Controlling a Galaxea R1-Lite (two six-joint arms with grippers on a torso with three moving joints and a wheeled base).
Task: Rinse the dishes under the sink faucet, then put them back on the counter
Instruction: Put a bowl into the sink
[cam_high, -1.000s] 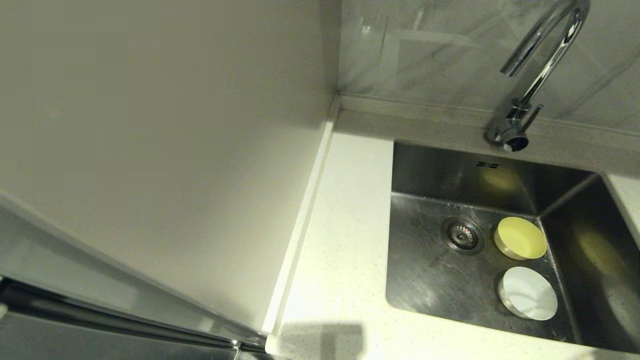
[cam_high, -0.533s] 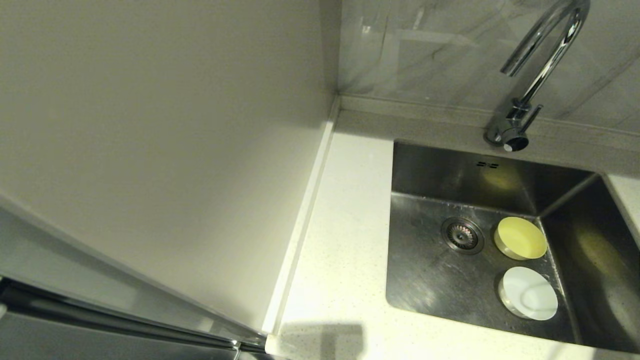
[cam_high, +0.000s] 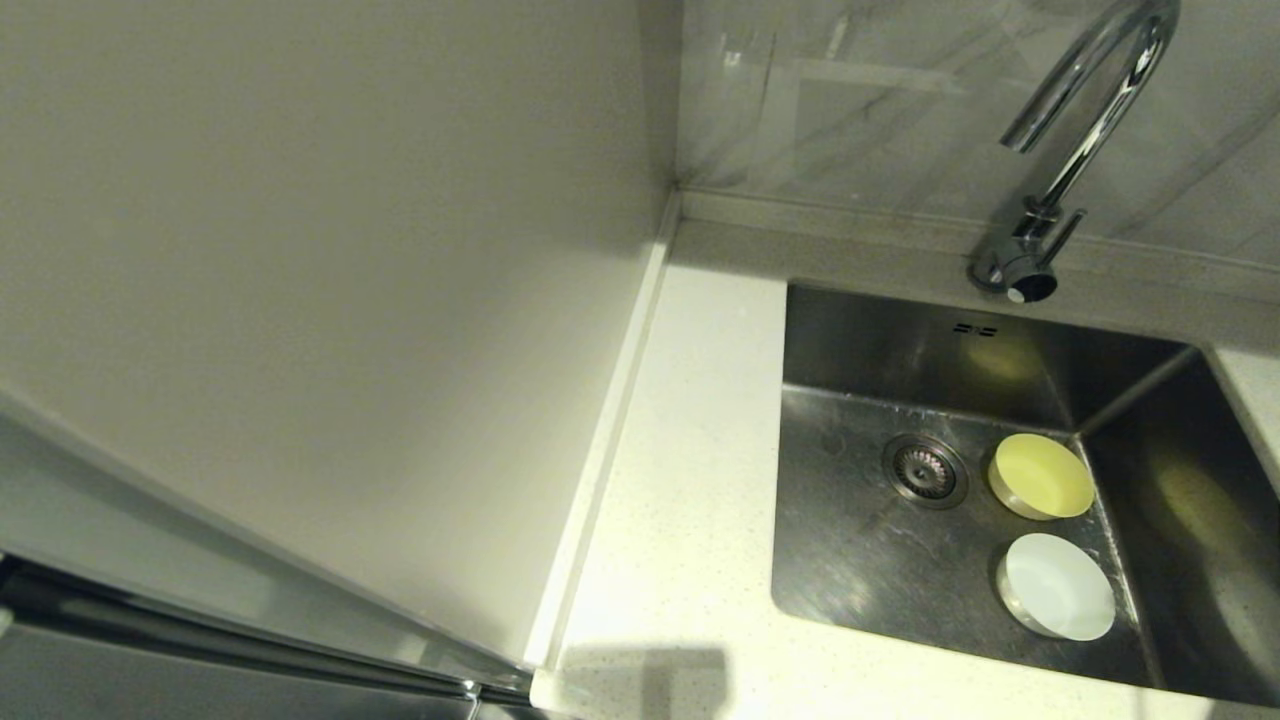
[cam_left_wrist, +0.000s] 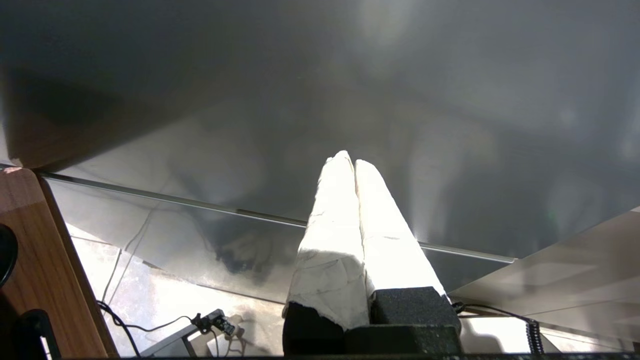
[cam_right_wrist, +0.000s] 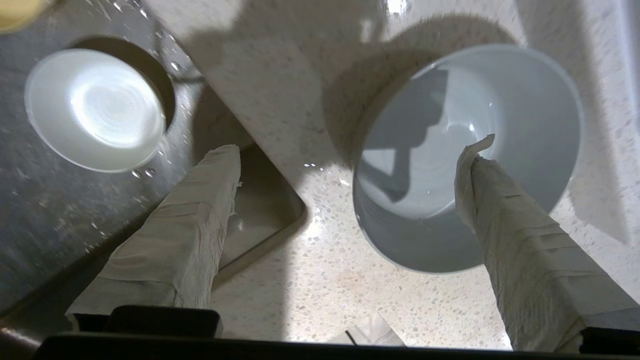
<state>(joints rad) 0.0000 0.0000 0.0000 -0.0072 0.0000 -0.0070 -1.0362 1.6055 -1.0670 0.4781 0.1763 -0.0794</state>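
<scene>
The right hand (cam_right_wrist: 350, 150) hangs spread wide above the speckled tabletop (cam_right_wrist: 280, 100). A pale bluish-white bowl (cam_right_wrist: 530, 105) stands upright on the tabletop at 3 o'clock, one finger (cam_right_wrist: 505, 210) over it. At 10 o'clock, a white bowl (cam_right_wrist: 95, 107) sits in the wet sink (cam_right_wrist: 30, 215).

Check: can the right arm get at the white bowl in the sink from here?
Probably yes. The right tool hangs open above the counter at the sink's corner; the white bowl lies uncovered in the sink, nothing between.

Two bowls (cam_high: 1050, 530) sit in the sink (cam_high: 860, 560) right of the drain strainer (cam_high: 925, 470); the faucet (cam_high: 1050, 200) stands behind.
</scene>
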